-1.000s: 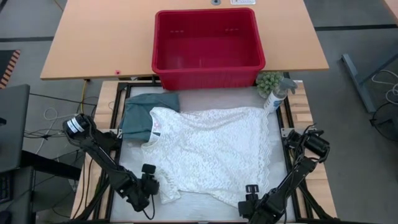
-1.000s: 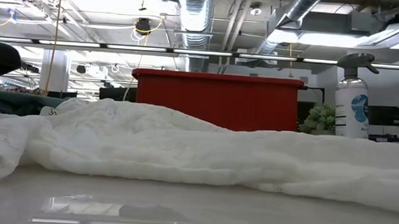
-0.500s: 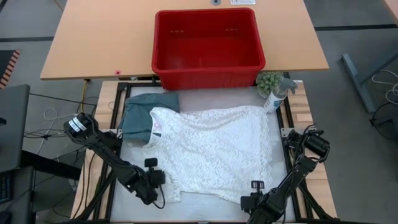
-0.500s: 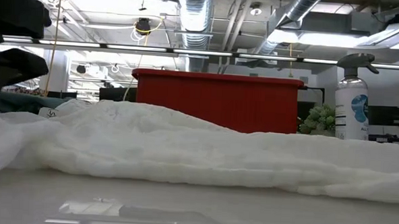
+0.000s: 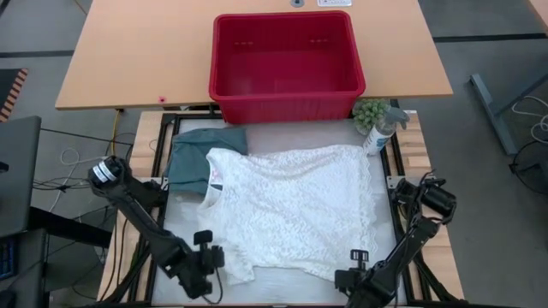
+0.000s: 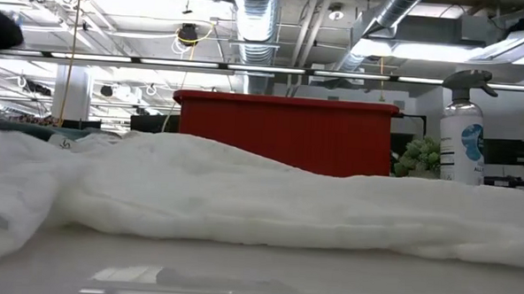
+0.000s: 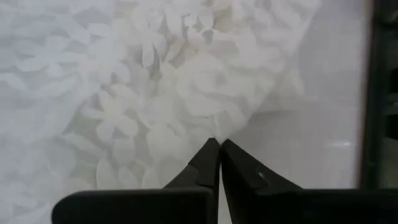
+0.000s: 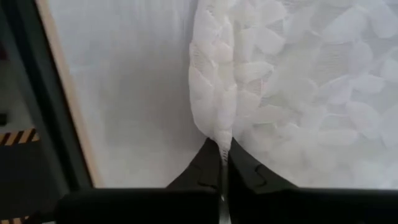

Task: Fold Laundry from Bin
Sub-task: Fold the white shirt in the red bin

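A white lace garment (image 5: 291, 210) lies spread flat over the middle of the table. Its far left part rests on a dark teal-green garment (image 5: 190, 154). The red bin (image 5: 287, 60) stands on the wooden table beyond the far edge. My left gripper (image 5: 212, 261) is shut at the white garment's near left corner, and my right gripper (image 5: 355, 267) is shut at its near right corner. The low view shows the white garment (image 6: 260, 196) as a long mound in front of the bin (image 6: 285, 130), with neither gripper in it. My left gripper pinches the white garment's near left corner (image 7: 214, 132) between its two fingers, coming slanting down from the near left. The corner is raised a little; the cloth beyond it lies on the table. My right gripper pinches a doubled-over edge (image 8: 217, 132) at the garment's near right corner between its two fingers, from above, pointing down. The fold runs on away from the fingers, and the cloth beside it lies flat on the table.
A spray bottle (image 5: 383, 130) and a small green plant (image 5: 370, 111) stand at the table's far right corner. Black frame rails (image 5: 396, 184) run along the table's sides. Bare table surface (image 5: 282, 287) shows between the garment's hem and the near edge.
My left gripper has risen a little with the white garment's near left corner. In the low view the cloth at the left now stands higher than before. The rest of the garment has stayed where it lay.
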